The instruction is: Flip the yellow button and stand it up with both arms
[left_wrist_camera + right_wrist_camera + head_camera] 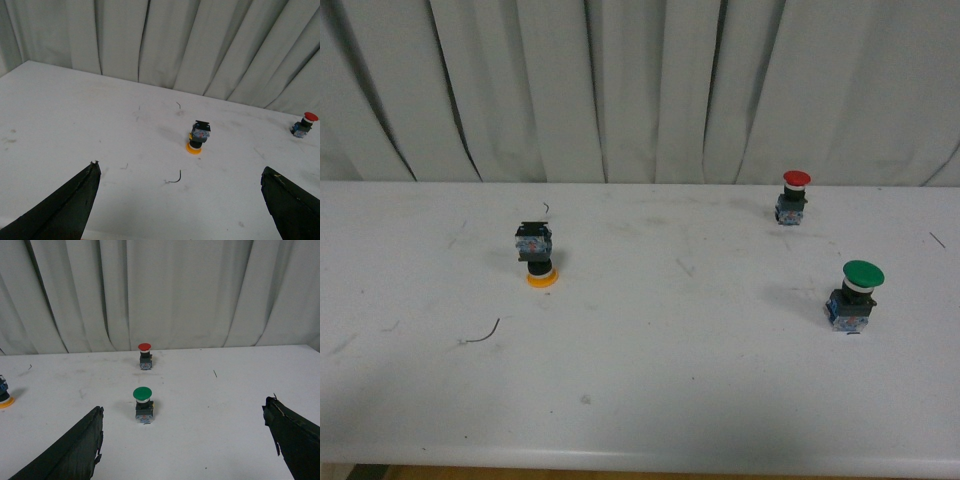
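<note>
Three push-button switches stand on the white worktop (pixel 640 420) in the front view, and neither of my arms shows there. The yellow button with its round orange-yellow cap and blue-grey square block (pixel 537 258) is on the left part of the worktop. It is upside down: the cap is flat on the surface and the block is on top. The red-capped button (pixel 792 197) and the larger green-capped button (pixel 856 295) stand upright, well apart from it on the right. A thin curl of dark wire (pixel 480 335) lies near the yellow one, towards me.

From the left wrist view, my left jaws are spread wide and hold nothing. The yellow button (pixel 197 137) sits ahead, between the lines of the two jaws but well beyond their tips. The wire scrap (pixel 175 177) lies on the way to it.

From the right wrist view, my right jaws are also spread and empty. They face the green button (pixel 143 405), and the yellow one (pixel 5 396) is only just inside the frame edge.

I judge the step in hand to be the approach. I should bring the left jaws in low and pinch the flat sides of the block, not the round cap, because it looks top-heavy and easy to topple. The right arm must swing well across, passing clear of the green button, so it can take the cap while the button is turned over.
</note>
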`<action>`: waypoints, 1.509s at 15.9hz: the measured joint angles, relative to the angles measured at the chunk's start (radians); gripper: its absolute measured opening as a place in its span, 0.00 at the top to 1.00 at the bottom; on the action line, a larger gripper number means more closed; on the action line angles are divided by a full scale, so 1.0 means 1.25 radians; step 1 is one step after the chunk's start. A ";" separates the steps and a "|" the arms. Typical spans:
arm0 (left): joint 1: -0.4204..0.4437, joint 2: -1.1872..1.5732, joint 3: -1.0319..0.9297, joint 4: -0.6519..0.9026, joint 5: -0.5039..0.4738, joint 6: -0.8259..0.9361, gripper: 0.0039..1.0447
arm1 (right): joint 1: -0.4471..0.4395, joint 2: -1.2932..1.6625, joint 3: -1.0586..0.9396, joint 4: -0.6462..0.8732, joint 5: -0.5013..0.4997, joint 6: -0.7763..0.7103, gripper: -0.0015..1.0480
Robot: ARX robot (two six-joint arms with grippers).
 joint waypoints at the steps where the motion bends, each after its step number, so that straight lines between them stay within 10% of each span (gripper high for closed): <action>1: -0.015 0.116 0.005 0.115 0.006 0.004 0.06 | 0.000 0.000 0.000 0.000 0.000 0.000 0.06; 5: -0.091 0.665 0.240 0.461 0.026 0.045 0.06 | 0.000 0.000 0.000 0.000 0.000 0.000 0.06; 13: -0.169 1.330 0.829 0.170 -0.023 0.040 0.06 | 0.000 0.000 0.000 0.000 0.000 0.000 0.06; 24: -0.161 1.477 0.991 0.004 -0.016 0.061 0.06 | 0.000 0.000 0.000 0.000 0.000 0.000 0.06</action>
